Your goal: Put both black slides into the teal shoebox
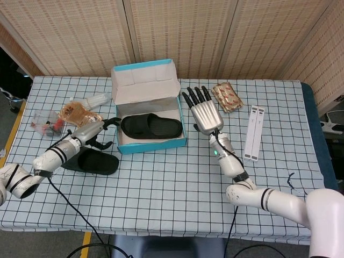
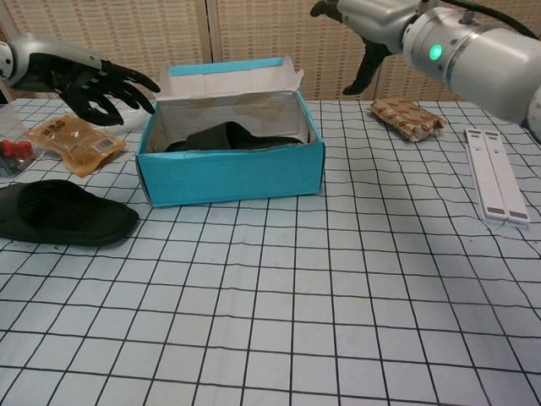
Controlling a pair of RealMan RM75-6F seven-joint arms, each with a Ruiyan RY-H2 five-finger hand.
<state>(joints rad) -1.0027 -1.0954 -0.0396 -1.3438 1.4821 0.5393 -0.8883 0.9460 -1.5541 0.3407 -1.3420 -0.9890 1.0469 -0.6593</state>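
Observation:
The teal shoebox [image 1: 152, 144] [image 2: 232, 173] stands open with its lid up at the back. One black slide [image 1: 151, 127] [image 2: 228, 136] lies flat inside it. The other black slide [image 1: 91, 162] [image 2: 63, 212] lies on the table left of the box. My left hand [image 1: 99, 134] [image 2: 106, 84] hovers open above that slide, near the box's left wall, holding nothing. My right hand [image 1: 204, 111] [image 2: 365, 34] is raised to the right of the box, fingers spread, empty.
A snack packet [image 1: 78, 112] [image 2: 76, 137] and a clear bag with red items [image 1: 45, 122] lie at the left. A red-patterned packet [image 1: 227, 96] [image 2: 407, 117] and a white two-strip bar [image 1: 253, 133] [image 2: 494, 173] lie to the right of the box.

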